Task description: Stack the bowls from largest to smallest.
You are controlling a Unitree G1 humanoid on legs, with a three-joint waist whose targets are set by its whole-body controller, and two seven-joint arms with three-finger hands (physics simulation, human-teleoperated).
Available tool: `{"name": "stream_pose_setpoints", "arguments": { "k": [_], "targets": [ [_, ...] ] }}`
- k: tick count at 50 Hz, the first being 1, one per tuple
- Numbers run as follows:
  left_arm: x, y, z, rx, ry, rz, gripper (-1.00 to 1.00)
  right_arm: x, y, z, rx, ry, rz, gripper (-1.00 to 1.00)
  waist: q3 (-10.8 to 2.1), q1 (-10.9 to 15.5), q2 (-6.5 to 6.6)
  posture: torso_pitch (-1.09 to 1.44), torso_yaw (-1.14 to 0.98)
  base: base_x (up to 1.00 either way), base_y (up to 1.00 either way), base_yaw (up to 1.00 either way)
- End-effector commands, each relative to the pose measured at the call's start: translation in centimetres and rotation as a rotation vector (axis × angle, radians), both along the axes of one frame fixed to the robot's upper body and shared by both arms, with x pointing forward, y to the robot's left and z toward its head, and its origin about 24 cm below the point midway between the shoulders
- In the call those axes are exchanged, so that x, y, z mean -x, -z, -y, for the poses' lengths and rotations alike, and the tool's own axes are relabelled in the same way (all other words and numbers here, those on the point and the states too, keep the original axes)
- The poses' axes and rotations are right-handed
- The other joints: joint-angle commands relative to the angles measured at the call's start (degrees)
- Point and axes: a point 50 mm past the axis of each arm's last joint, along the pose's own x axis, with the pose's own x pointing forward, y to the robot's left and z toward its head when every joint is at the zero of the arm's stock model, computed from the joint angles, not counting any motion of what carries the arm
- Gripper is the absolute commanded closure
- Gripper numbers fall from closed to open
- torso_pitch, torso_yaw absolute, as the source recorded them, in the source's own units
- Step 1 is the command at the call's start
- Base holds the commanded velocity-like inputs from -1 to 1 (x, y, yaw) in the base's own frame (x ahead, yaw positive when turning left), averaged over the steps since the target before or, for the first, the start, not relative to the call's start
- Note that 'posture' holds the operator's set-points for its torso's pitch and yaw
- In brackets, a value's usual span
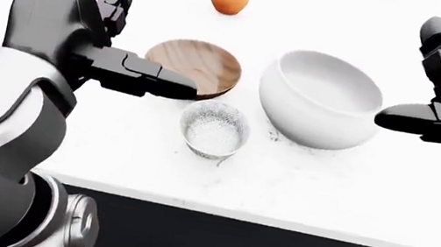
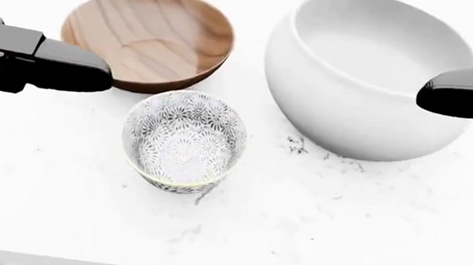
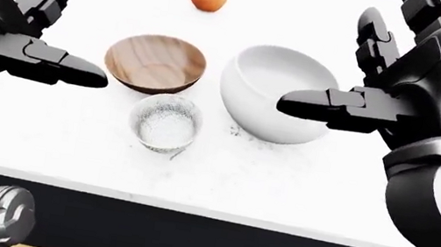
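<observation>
Fingers of both hands spread, empty. Left hand [image 1: 117, 47] hovers nearest shallow brown wooden bowl [image 1: 194, 66]; large white ceramic bowl [image 1: 320, 99] lies rightward on white bench [image 1: 352, 191], under right hand [image 3: 386, 90].

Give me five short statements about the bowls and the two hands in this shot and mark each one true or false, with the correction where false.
1. The three bowls are already nested into one stack. False: the white bowl, the wooden bowl and the patterned bowl each stand separately on the white counter.
2. The white bowl is the largest of the three. True.
3. The left hand grips the wooden bowl. False: its fingers are spread open and hold nothing.
4. The right hand is open and empty. True.
5. In the head view the patterned bowl sits to the right of the white bowl. False: it sits to its left, below the wooden bowl.
</observation>
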Motion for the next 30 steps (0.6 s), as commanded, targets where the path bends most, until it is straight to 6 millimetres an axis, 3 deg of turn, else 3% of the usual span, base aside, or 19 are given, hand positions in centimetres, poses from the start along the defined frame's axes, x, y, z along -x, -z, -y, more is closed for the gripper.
{"name": "stream_pose_setpoints", "arguments": {
  "k": [1, 4, 5, 9, 10, 12, 13, 15, 17, 18, 20, 22, 25, 27, 28, 30],
  "targets": [
    [0.5, -1.1, 0.2, -0.01, 0.008, 0.066, -1.0, 0.6, -1.1, 0.3, -0.01, 0.013, 0.065, -1.0, -1.41, -0.06, 0.1, 0.0, 0.0, 0.0, 0.0, 0.0],
    [0.5, -1.4, 0.2, -0.023, 0.004, 0.074, -1.0, 0.6, -1.2, 0.3, -0.005, 0.014, 0.06, -1.0, -1.3, -0.08, 0.1, 0.0, 0.0, 0.0, 0.0, 0.0],
    [0.5, -1.4, 0.2, -0.025, 0.004, 0.076, -1.0, 0.6, -1.1, 0.2, -0.004, 0.013, 0.06, -1.0, -2.48, -0.27, 0.68, 0.0, 0.0, 0.07, -0.02, 0.0],
    [0.6, -1.7, 0.0, -0.016, -0.001, 0.08, -1.0, 0.5, -1.1, 0.3, -0.005, 0.013, 0.059, -1.0, -0.81, -1.14, 2.32, 0.0, 0.0, 0.18, -0.03, 0.0],
    [0.6, -1.6, -0.1, -0.015, -0.001, 0.079, -1.0, 0.6, -1.0, 0.3, -0.006, 0.014, 0.059, -1.0, -0.03, -1.2, 3.26, 0.0, 0.0, 0.24, -0.02, 0.0],
    [0.5, -1.6, -0.1, -0.017, -0.002, 0.08, -1.0, 0.7, -1.1, 0.4, -0.012, 0.015, 0.064, -1.0, -0.36, -1.04, 4.04, 0.0, 0.0, 0.24, 0.0, 0.0],
    [0.5, -1.6, 0.0, -0.018, -0.002, 0.079, -1.0, 0.7, -1.1, 0.5, -0.013, 0.016, 0.065, -1.0, 0.63, -0.89, 3.41, 0.0, 0.0, 0.0, 0.0, 0.0],
    [0.5, -1.6, -0.1, -0.02, -0.003, 0.078, -1.0, 0.7, -1.2, 0.5, -0.013, 0.017, 0.072, -1.0, -0.19, -0.93, 2.11, 0.0, 0.0, 0.0, 0.0, 0.0],
    [0.5, -1.6, -0.1, -0.02, -0.003, 0.079, -1.0, 0.8, -1.4, 0.6, -0.013, 0.018, 0.076, -1.0, -0.13, -1.62, -1.02, 0.0, 0.0, 0.0, 0.0, 0.0],
    [0.5, -1.7, -0.1, -0.021, -0.003, 0.08, -1.0, 0.9, -1.5, 0.7, -0.013, 0.019, 0.078, -1.0, 0.0, -1.49, 0.8, 0.0, 0.0, 0.0, 0.0, 0.0],
    [0.5, -1.8, -0.2, -0.023, -0.004, 0.082, -1.0, 1.0, -1.7, 0.8, -0.012, 0.02, 0.082, -1.0, 0.27, -1.61, -0.2, 0.0, 0.0, 0.0, 0.0, 0.0],
    [0.5, -1.9, -0.4, -0.035, -0.013, 0.092, -1.0, 1.0, -1.8, 0.9, -0.008, 0.023, 0.083, -1.0, 1.06, -1.71, -0.16, 0.0, 0.0, 0.0, 0.0, 0.0],
    [0.5, -2.2, -0.7, -0.107, -0.035, 0.132, -1.0, 1.3, -2.0, 1.3, -0.009, 0.032, 0.087, -1.0, 1.62, -1.76, 1.91, 0.0, 0.0, 0.0, 0.0, 0.0],
    [0.9, -2.0, -0.6, -0.129, -0.026, 0.134, -1.0, 1.3, -2.0, 1.5, -0.01, 0.038, 0.086, -1.0, 1.28, -1.97, 3.92, 0.0, 0.0, 0.0, 0.0, 0.0],
    [1.2, -1.8, -0.5, -0.159, -0.015, 0.144, -1.0, 1.4, -2.0, 1.7, -0.012, 0.041, 0.086, -1.0, 1.09, -1.85, 2.76, 0.0, 0.0, 0.0, 0.0, 0.0],
    [2.0, -1.6, -0.2, -0.243, 0.004, 0.184, -1.0, 1.5, -2.0, 1.9, -0.015, 0.048, 0.086, -1.0, 0.45, -1.86, 2.45, 0.0, 0.0, 0.0, 0.0, 0.0]
  ]
}}
